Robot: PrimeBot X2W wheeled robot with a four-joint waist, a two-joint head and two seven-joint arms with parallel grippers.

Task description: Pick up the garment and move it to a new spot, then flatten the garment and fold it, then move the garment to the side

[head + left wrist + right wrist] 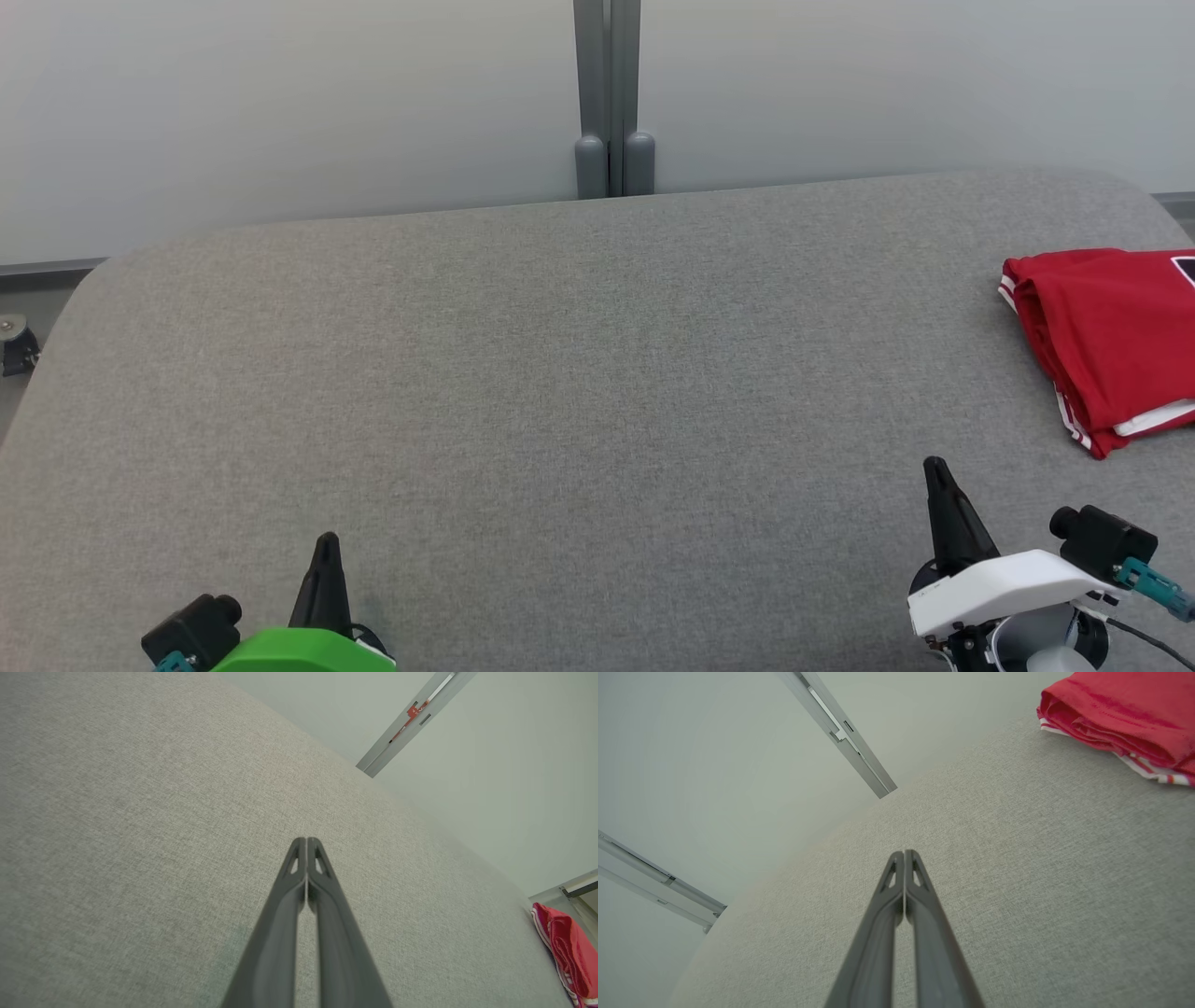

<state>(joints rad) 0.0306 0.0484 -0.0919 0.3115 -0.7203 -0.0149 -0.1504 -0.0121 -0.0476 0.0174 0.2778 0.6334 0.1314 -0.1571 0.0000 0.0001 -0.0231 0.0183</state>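
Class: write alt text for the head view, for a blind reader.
A folded red garment lies at the right edge of a grey cushioned surface. The left gripper and right gripper, both shut and empty, sit below.

1. A broad padded surface (pixel 560 373) covered in grey woven fabric is spreading across the head view, its far corners curving round
2. A folded red garment (pixel 1111 336) is lying directly on it near the far right edge, running partly out of the picture
3. White-and-red striped trim is showing along the garment's left and near edges, and the grey fabric around it is lying smooth
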